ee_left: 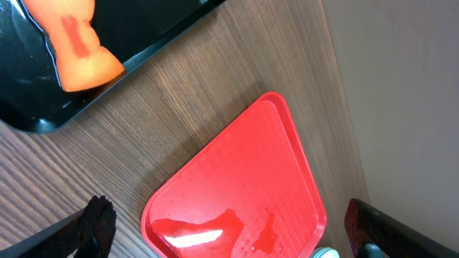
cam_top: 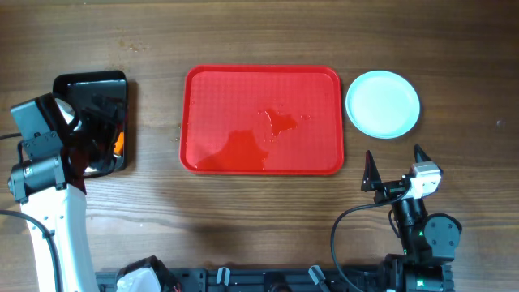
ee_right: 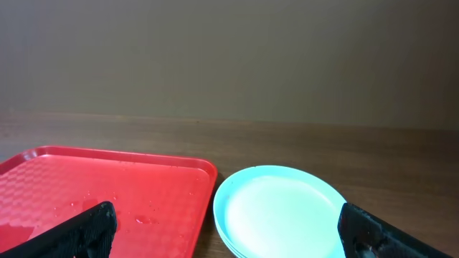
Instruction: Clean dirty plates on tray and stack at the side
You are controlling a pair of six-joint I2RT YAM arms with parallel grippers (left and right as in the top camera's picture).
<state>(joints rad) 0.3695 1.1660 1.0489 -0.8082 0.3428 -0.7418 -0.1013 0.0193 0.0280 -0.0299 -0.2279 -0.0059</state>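
The plates [cam_top: 383, 104] sat at the tray's [cam_top: 243, 97] 3 o'clock, with the right gripper [cam_top: 392, 154] wide and empty at their 6. At 9 o'clock, the left gripper [ee_left: 226, 208] gaped above a black bin [cam_top: 89, 79].

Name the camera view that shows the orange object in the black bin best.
Left wrist: the orange object lies large and clear in the black bin. Overhead shows only an orange sliver beside the left arm. The right wrist view misses it.
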